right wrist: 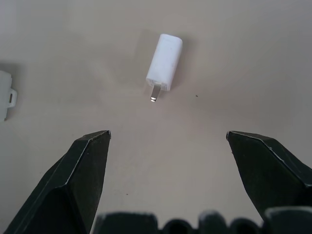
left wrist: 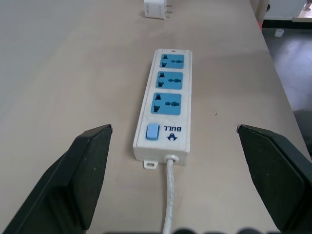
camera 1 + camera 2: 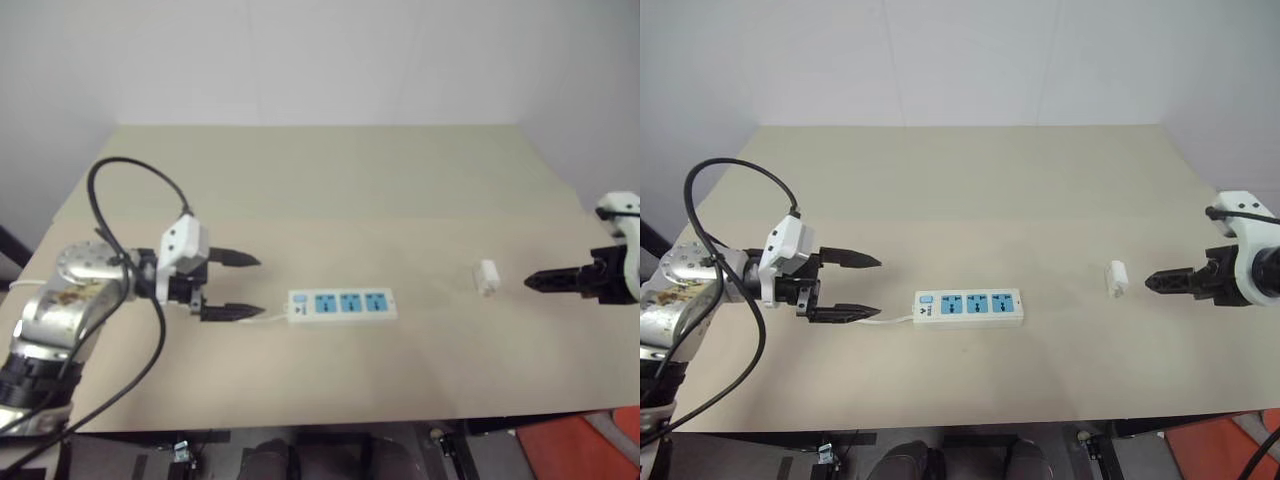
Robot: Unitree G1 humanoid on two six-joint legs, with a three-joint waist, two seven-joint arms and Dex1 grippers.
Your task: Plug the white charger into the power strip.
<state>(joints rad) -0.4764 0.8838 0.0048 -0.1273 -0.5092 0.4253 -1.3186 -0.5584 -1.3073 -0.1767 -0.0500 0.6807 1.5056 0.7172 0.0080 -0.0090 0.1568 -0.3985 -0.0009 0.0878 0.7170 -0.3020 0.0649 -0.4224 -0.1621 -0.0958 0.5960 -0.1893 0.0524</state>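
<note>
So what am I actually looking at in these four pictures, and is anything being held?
A two-armed robot stands at a beige table. The two wide pictures come from cameras on its head, looking down. The two close-ups come from cameras on its wrists, looking out between each arm's black jaws. On the table lies the power strip with three blue sockets, and the white charger lies loose beside it, prongs showing. The left gripper faces the strip's cord end; the right gripper faces the charger. Both stand open, and nothing is held.

Both grippers' fingers [image 3: 235, 260] spread wide
</note>
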